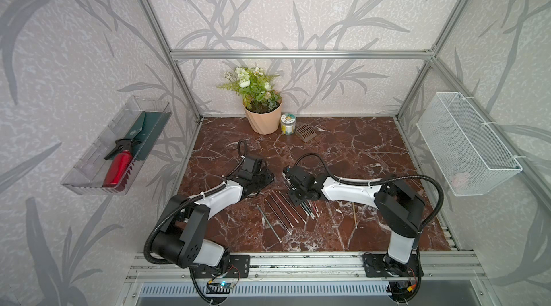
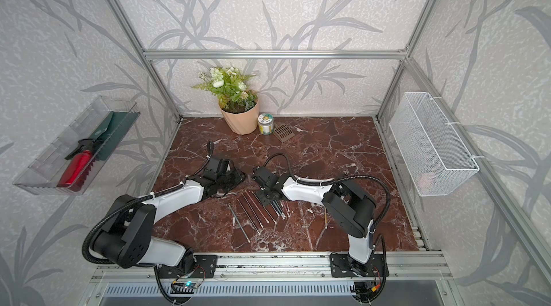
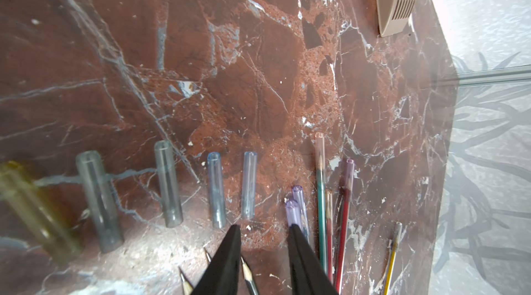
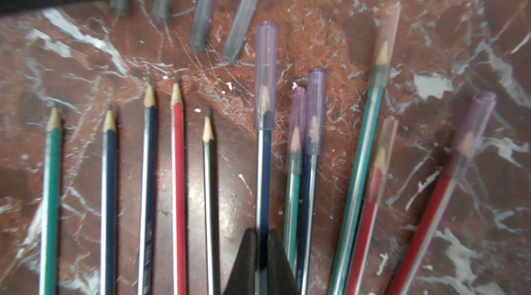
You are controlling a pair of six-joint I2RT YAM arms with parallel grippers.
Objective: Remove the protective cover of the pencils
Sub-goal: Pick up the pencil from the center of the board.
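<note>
Left wrist view: the left gripper (image 3: 264,226) hangs over the red marble table (image 3: 258,78) with its jaws partly apart and nothing between them. Beyond it, five loose caps (image 3: 168,184) lie side by side in a row: one yellowish, two grey, two pale blue. Two purple-capped tips sit just off one fingertip (image 3: 296,240); I cannot tell whether it touches the nearer one. More capped pencils (image 3: 346,221) lie beside them, and bare sharpened points show under the fingers.

Right wrist view, somewhat blurred: the right gripper (image 4: 263,239) is pinched tight on the barrel of a dark blue pencil (image 4: 263,178), whose purple cap (image 4: 265,75) is still on its tip. Five bare pencils lie on one side of it and five capped ones on the other.

Both top views: the pencils fan out at about 6 o'clock from the table's centre, tips toward 11 o'clock. The left gripper is at the fan's 11 o'clock end and the right gripper is over its middle. One yellow pencil (image 1: 354,215) lies apart at 4 o'clock from the fan. A flower pot (image 1: 264,122) stands at 12 o'clock. The caps are too small to make out here.
</note>
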